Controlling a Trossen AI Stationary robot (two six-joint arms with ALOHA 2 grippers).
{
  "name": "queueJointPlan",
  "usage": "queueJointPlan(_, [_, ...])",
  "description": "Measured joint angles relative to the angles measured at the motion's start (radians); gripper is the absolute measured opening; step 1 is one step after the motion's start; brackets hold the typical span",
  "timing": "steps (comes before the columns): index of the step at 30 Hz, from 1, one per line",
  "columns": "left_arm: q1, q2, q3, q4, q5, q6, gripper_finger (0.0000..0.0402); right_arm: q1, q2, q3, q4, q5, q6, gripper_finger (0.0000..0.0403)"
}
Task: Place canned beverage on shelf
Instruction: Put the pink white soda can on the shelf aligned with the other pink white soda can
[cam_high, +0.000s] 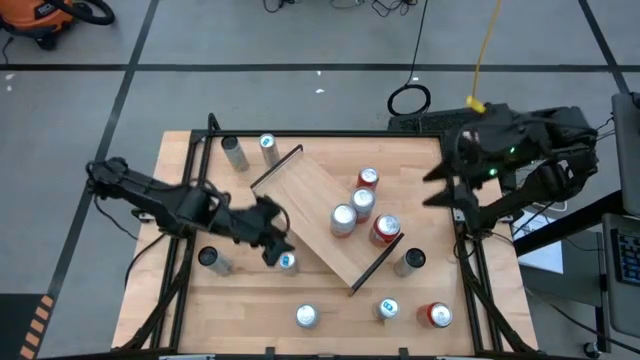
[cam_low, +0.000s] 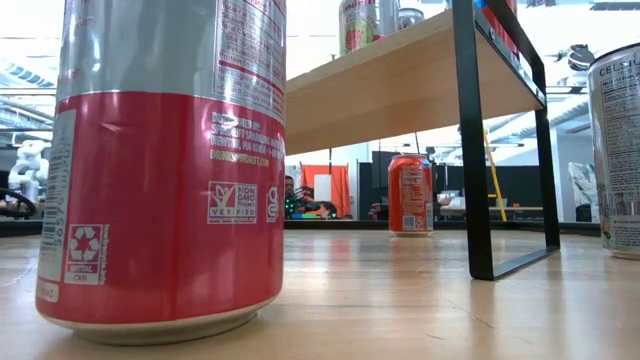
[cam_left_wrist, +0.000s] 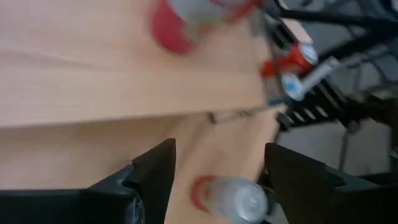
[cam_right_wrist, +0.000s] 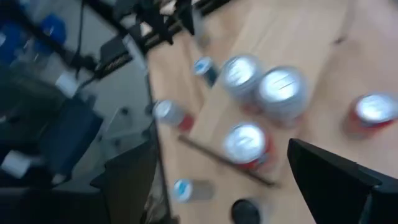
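The shelf (cam_high: 318, 215) is a light-wood board on black end rails, lying aslant mid-table. Several cans stand on it, among them a red one (cam_high: 385, 230) and a silver one (cam_high: 343, 220). In the low view the shelf (cam_low: 400, 85) stands raised on its black rail. My left gripper (cam_high: 278, 250) is open at the shelf's near-left edge. Its fingers stand on either side of a silver can with a red band (cam_left_wrist: 230, 196), which also shows in the high view (cam_high: 287, 261); I see no touch. My right gripper (cam_high: 440, 187) is open and empty, above the table's far right.
Loose cans stand around the shelf: two at the far left (cam_high: 235, 152), one dark-topped at the left (cam_high: 211, 259), three near the front edge (cam_high: 306, 316), one right of the shelf (cam_high: 411, 259). A large red-and-silver can (cam_low: 165, 170) fills the low view.
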Motion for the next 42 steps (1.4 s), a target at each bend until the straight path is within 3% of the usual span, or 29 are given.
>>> queueJointPlan(13, [-0.279,0.178,0.0,0.296,-0.079,0.007,0.0254,0.204,0.149,0.0,0.001,0.038,-0.017,0.0337])
queueJointPlan(16, [-0.326,0.221,0.005,0.373,-0.116,0.11,0.0254,0.241,0.181,0.0,0.004,0.082,0.008,0.0337])
queueJointPlan(23, [-0.371,0.327,0.088,0.381,-0.152,0.336,0.0254,0.34,0.218,0.0,0.102,0.207,0.112,0.0336])
queueJointPlan(27, [-0.359,0.358,0.094,0.335,-0.167,0.356,0.0256,0.38,0.218,0.0,0.142,0.277,0.165,0.0336])
queueJointPlan(31, [-0.328,0.375,0.094,0.278,-0.117,0.347,0.0285,0.408,0.218,0.0,0.149,0.318,0.202,0.0336])
queueJointPlan(38, [-0.308,0.413,0.095,0.279,-0.075,0.441,0.0382,0.424,0.218,0.0,0.151,0.337,0.215,0.0336])
queueJointPlan(42, [-0.297,0.448,0.095,0.259,-0.102,0.462,0.0396,0.424,0.219,0.0,0.151,0.337,0.204,0.0336])
